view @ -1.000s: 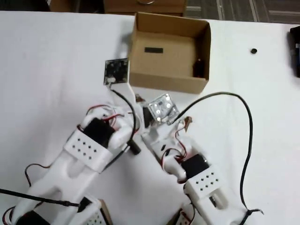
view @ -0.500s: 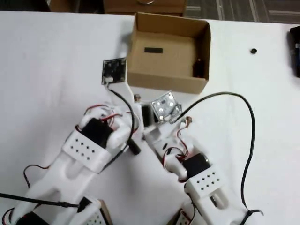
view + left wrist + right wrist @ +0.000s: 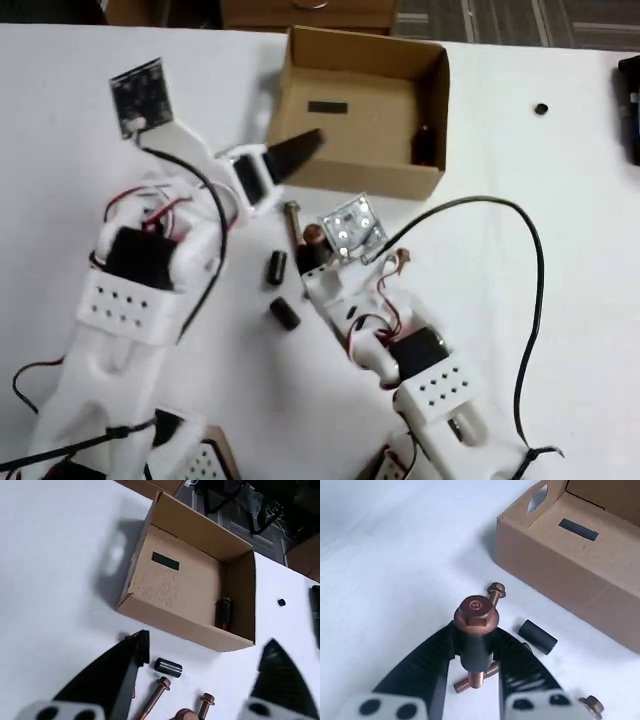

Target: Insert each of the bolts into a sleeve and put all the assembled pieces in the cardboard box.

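My right gripper [image 3: 475, 636] is shut on a black sleeve with a copper bolt [image 3: 476, 612] pushed through it, held upright just above the table. In the high view the right gripper [image 3: 308, 248] sits in front of the cardboard box [image 3: 350, 175]. My left gripper [image 3: 200, 680] is open and empty, raised near the box's front left corner [image 3: 275, 165]. Loose sleeves [image 3: 276, 268] [image 3: 284, 313] and a bolt [image 3: 291, 215] lie between the arms. One assembled piece [image 3: 225, 614] rests in the box by its right wall.
More bolts [image 3: 152, 700] [image 3: 205, 705] and a sleeve [image 3: 168, 667] lie on the white table before the box. A small black part [image 3: 541, 108] sits far right, with a dark device [image 3: 630, 95] at the edge. A black cable [image 3: 530, 300] loops beside the right arm.
My left arm has lifted and swung away to the left from the right gripper and now stands open, uncovering two sleeves and a bolt. The right arm has barely moved.
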`<state>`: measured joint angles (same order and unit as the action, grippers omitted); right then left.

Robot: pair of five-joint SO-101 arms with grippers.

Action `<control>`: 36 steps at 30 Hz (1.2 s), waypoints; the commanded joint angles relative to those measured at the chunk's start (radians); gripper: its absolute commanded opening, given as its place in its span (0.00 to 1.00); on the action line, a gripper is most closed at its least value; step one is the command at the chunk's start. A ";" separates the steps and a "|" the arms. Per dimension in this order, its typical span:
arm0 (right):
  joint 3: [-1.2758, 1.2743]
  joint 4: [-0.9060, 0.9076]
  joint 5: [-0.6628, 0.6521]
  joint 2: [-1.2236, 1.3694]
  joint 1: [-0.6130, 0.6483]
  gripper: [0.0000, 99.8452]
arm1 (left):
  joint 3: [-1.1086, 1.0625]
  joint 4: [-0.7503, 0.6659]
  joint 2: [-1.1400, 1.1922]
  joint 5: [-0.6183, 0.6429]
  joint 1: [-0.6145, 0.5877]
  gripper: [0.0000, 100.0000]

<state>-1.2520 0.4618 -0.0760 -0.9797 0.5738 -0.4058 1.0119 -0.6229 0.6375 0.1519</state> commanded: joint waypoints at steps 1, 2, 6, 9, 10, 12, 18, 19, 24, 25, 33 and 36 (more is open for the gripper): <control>0.017 -0.015 0.000 -0.027 -0.036 0.02 | 0.042 0.035 -0.018 0.003 -0.061 0.01; 0.017 -0.015 0.000 -0.027 -0.047 0.02 | 0.041 0.048 -0.018 0.002 -0.075 0.02; 0.018 0.001 -0.002 -0.028 -0.068 0.02 | 0.018 0.097 -0.014 -0.064 -0.118 0.02; 0.018 0.031 -0.002 -0.033 -0.073 0.02 | -0.101 0.101 -0.015 -0.160 -0.127 0.02; 0.020 0.041 -0.002 -0.033 -0.074 0.02 | -0.148 0.101 -0.018 -0.198 -0.130 0.02; 0.032 0.068 0.000 -0.033 -0.074 0.02 | -0.242 0.104 -0.021 -0.285 -0.133 0.02; 0.092 0.154 0.002 -0.028 -0.082 0.02 | -0.407 0.163 -0.018 -0.540 -0.127 0.02; 0.104 0.163 0.002 -0.028 -0.094 0.02 | -0.429 0.164 -0.018 -0.569 -0.127 0.02; 0.199 0.239 -0.002 -0.027 -0.188 0.02 | -0.510 0.150 -0.015 -0.712 -0.127 0.02; 0.230 0.265 -0.002 -0.025 -0.203 0.02 | -0.529 0.138 -0.017 -0.727 -0.127 0.02; 0.500 0.472 -0.057 0.174 -0.257 0.02 | -0.719 -0.063 -0.021 -0.740 -0.129 0.02; 0.663 0.545 -0.064 0.325 -0.285 0.02 | -0.734 -0.091 -0.021 -0.740 -0.132 0.02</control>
<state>-0.7795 0.9544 -0.1250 -0.7710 0.3145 -1.1347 0.9597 -0.6245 -0.0944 0.0261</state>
